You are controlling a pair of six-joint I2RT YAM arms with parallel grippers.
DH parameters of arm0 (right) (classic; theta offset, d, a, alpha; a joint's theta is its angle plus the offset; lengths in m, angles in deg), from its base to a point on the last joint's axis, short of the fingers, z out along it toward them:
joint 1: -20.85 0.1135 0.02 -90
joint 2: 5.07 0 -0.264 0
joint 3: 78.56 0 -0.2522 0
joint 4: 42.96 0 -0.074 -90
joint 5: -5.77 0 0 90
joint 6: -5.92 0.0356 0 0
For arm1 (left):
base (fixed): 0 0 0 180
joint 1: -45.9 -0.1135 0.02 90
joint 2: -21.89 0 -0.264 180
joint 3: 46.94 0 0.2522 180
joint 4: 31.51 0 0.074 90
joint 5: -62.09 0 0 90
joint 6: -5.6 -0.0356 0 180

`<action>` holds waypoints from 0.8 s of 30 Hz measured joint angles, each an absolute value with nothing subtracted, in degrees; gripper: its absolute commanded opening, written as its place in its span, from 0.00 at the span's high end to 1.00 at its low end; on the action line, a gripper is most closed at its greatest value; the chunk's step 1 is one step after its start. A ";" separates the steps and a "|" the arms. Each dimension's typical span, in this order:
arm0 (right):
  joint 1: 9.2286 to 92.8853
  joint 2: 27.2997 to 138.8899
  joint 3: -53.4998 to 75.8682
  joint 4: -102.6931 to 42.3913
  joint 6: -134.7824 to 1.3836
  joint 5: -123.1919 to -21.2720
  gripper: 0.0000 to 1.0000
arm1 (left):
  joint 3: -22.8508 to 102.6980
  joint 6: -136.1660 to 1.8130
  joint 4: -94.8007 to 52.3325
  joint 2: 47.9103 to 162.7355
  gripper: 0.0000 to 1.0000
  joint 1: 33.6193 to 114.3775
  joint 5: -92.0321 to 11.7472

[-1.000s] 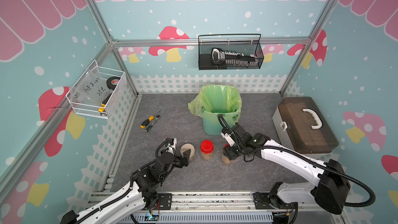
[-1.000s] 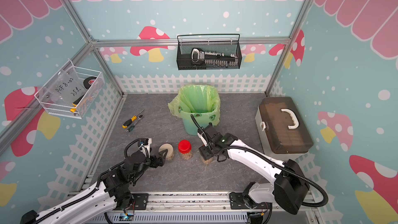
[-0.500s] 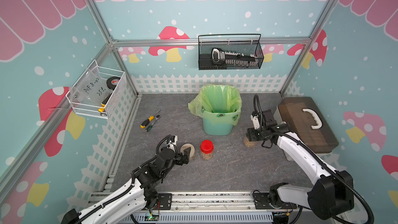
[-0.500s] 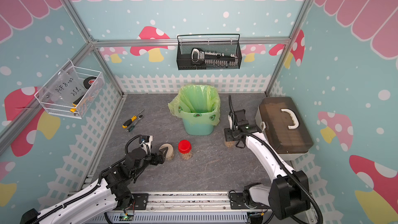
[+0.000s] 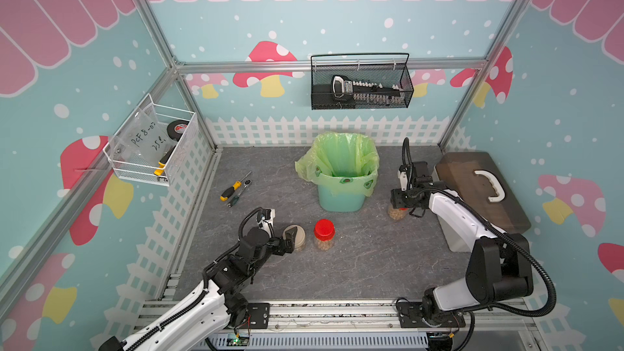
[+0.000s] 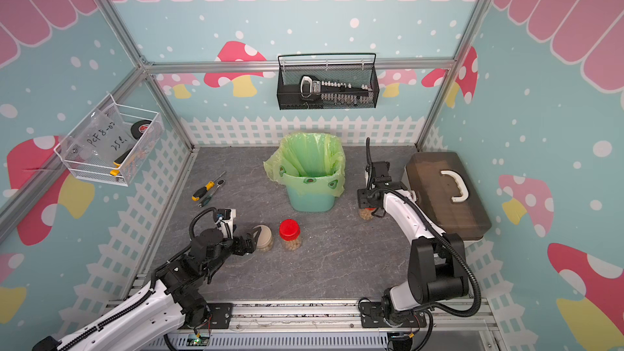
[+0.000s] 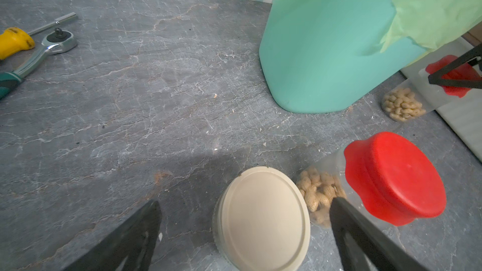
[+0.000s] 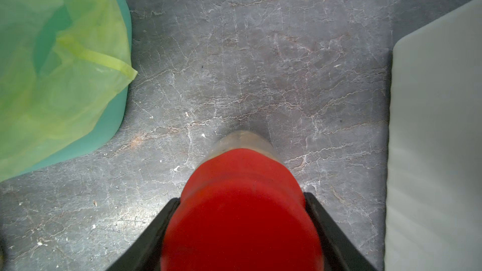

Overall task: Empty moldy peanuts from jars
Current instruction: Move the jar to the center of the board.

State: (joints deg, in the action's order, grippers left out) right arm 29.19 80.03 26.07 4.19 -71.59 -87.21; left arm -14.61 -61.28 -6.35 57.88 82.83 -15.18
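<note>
Nearest on the grey counter (image 5: 354,265), the left tool (image 7: 245,202) has its fingers spread wide. They straddle the beige-lidded jar (image 5: 296,236) without touching it: one finger stands well off its left side, and the other sits in the gap between it and the middle red-lidded jar (image 5: 324,234). Both jars stand upright, just beside each other, lids on. Moldy peanuts (image 7: 318,194) fill the bottom of the middle jar.

Farther back and to the right, the third jar (image 5: 397,212) stands upright on the counter, between the teal bin (image 5: 341,197) and the brown case (image 5: 479,194). It holds peanuts too, and its red lid (image 8: 240,212) is on. The right tool (image 8: 242,199) comes down over it, a black finger close against each side of the lid. I cannot tell whether the fingers are squeezing the lid or merely resting beside it.

On the left, at about the same depth, a yellow-handled screwdriver (image 5: 230,189) and a ratchet (image 7: 58,40) lie side by side. The bin stands at the centre, lined with a green bag (image 5: 341,160) that drapes over its rim. Farthest back, a black wire basket (image 5: 361,86) hangs on the far wall and a white one (image 5: 152,146) on the left wall.
</note>
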 measured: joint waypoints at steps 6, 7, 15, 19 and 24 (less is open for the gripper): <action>29.19 78.54 26.07 5.19 -71.83 -87.17 0.16 | -14.61 -61.55 -6.33 58.12 0.00 82.21 -16.19; 29.19 77.78 26.07 5.72 -71.86 -87.04 0.16 | -14.61 -61.68 -6.31 58.12 0.00 82.17 -16.27; 36.32 65.89 20.74 13.65 -71.83 -86.69 0.15 | -14.59 -60.89 -5.44 58.25 0.01 81.32 -16.56; 46.74 62.70 18.36 14.18 -70.43 -83.83 0.16 | -14.61 -58.57 -4.19 58.36 0.01 80.07 -17.08; 61.63 66.87 18.73 11.62 -67.48 -80.72 0.15 | -15.97 -54.88 -4.34 56.81 0.01 80.05 -18.81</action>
